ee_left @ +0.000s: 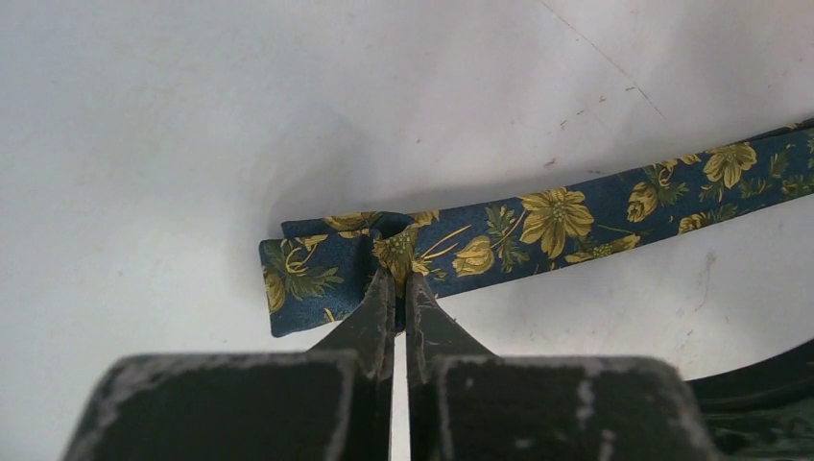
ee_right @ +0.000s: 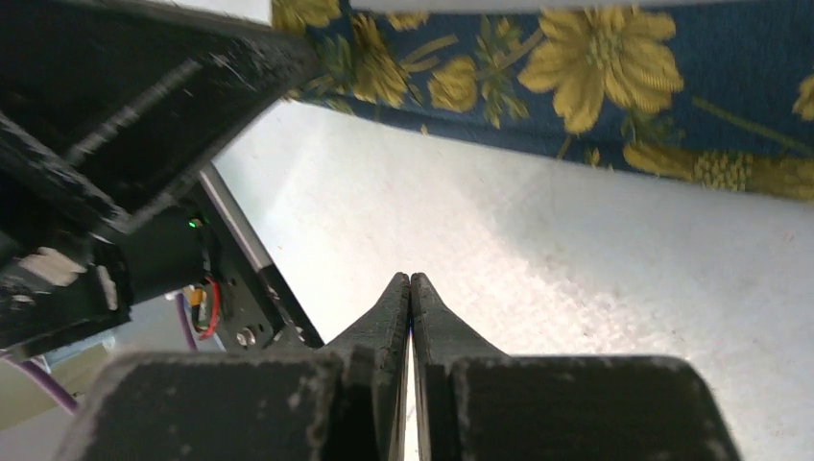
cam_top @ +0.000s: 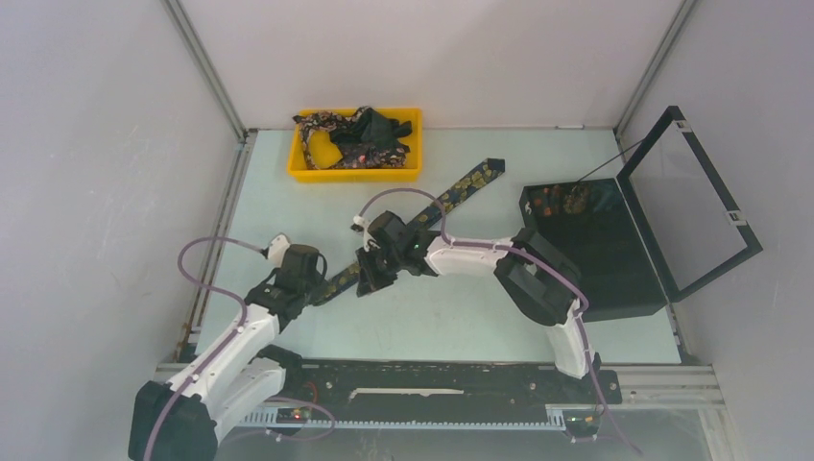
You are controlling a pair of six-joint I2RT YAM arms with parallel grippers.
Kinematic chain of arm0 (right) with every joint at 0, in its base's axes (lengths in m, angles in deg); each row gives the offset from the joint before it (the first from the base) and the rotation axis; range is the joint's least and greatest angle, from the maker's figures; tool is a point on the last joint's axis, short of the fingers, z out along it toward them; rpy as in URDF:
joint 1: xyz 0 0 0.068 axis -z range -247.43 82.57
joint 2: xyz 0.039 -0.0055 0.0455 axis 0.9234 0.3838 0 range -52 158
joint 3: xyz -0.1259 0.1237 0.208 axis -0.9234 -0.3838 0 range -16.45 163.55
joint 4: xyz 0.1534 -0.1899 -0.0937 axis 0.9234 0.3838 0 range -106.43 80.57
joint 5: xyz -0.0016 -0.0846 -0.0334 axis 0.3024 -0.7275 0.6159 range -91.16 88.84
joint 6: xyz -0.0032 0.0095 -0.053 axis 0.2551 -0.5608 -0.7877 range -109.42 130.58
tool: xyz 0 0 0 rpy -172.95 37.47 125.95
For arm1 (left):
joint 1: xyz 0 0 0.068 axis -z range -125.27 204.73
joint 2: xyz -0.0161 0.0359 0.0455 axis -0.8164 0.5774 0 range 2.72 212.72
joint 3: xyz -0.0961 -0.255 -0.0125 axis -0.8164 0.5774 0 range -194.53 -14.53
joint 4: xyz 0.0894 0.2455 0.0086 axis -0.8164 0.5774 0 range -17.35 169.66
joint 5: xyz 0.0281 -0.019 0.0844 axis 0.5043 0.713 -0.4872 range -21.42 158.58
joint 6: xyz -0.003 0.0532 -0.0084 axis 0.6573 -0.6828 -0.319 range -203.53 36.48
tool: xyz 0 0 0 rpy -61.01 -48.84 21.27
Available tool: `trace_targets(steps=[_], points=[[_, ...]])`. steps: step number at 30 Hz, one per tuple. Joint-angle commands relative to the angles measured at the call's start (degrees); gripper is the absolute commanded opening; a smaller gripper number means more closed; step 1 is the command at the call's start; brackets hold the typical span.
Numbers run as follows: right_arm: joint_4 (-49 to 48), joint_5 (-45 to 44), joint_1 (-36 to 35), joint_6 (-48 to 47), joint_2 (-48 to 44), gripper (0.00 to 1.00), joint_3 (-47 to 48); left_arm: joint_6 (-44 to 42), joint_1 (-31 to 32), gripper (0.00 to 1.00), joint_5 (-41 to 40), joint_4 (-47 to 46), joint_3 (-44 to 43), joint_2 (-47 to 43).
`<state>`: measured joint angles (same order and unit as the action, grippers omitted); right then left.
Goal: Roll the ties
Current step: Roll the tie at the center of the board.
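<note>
One navy tie [cam_top: 461,189] with gold flowers lies stretched diagonally across the table from the centre back toward the left front. My left gripper [ee_left: 398,279] is shut on the tie [ee_left: 538,226] near its narrow end, which is bunched at the fingertips. In the top view the left gripper [cam_top: 312,286] sits at that lower end. My right gripper [ee_right: 410,279] is shut and empty, tips just above the table, beside the tie [ee_right: 595,77]; in the top view it [cam_top: 370,274] is over the tie's middle. More ties [cam_top: 360,134] lie heaped in the yellow tray [cam_top: 355,173].
An open black hinged box [cam_top: 605,250] stands at the right with its lid [cam_top: 691,202] raised; a rolled patterned item [cam_top: 562,199] lies in its back corner. Enclosure walls and metal posts ring the table. The left arm [ee_right: 86,192] shows close in the right wrist view.
</note>
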<state>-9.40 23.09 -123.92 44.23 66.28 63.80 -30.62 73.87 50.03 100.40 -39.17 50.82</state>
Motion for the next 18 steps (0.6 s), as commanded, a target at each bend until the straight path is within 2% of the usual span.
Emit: trace_targets(steps=[1, 7, 18], points=[[-2.4, 0.1, -0.6, -0.7, -3.7, 0.05, -3.0, -1.0, -0.2, 0.00, 2.1, -6.5, 1.5, 1.7], [-2.6, -1.6, -3.2, -1.3, -3.9, 0.05, -4.2, -1.0, -0.2, 0.00, 2.8, -10.3, 4.0, 2.2], [-2.9, -2.2, -4.4, -1.1, -2.7, 0.05, -4.3, -1.5, -0.3, 0.17, 3.6, -14.6, 7.7, -1.2]])
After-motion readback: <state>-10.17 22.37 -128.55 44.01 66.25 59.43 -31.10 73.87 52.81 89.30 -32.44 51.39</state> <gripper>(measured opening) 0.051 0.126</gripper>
